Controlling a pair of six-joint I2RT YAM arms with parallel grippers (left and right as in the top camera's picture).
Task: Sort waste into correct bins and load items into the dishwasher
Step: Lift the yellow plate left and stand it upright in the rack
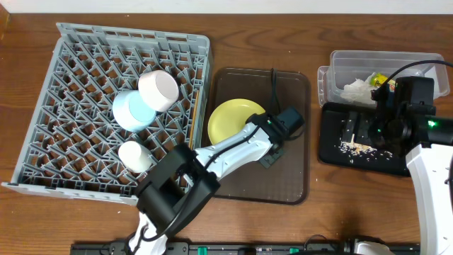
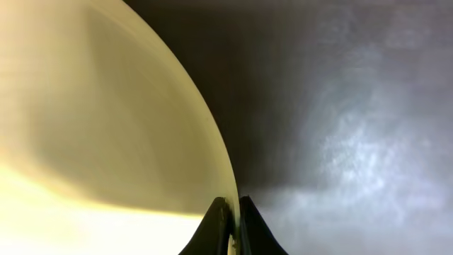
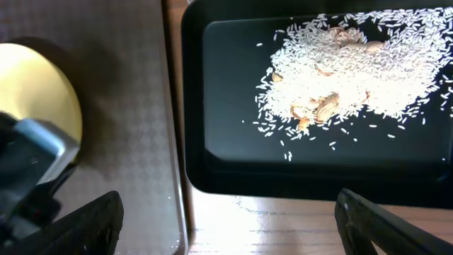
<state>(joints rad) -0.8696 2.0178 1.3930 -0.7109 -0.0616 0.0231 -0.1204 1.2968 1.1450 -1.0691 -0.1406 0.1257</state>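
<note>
Left wrist: left gripper [image 2: 232, 209] is clamped on the rim of the yellow plate [image 2: 106, 127], fingers nearly together with only the thin edge between them. An edge pinch looks sensible, since a low plate on the brown serving tray [image 2: 354, 106] offers no other purchase. The plate is not yet in the dish rack [image 1: 78, 64], which holds the light blue bowl [image 1: 132, 111] and white bowl [image 1: 158, 88]. Right gripper [image 3: 230, 227] is spread wide and empty, hanging over the near edge of the black tray [image 3: 226, 142] with the food scraps [image 3: 340, 71].
</note>
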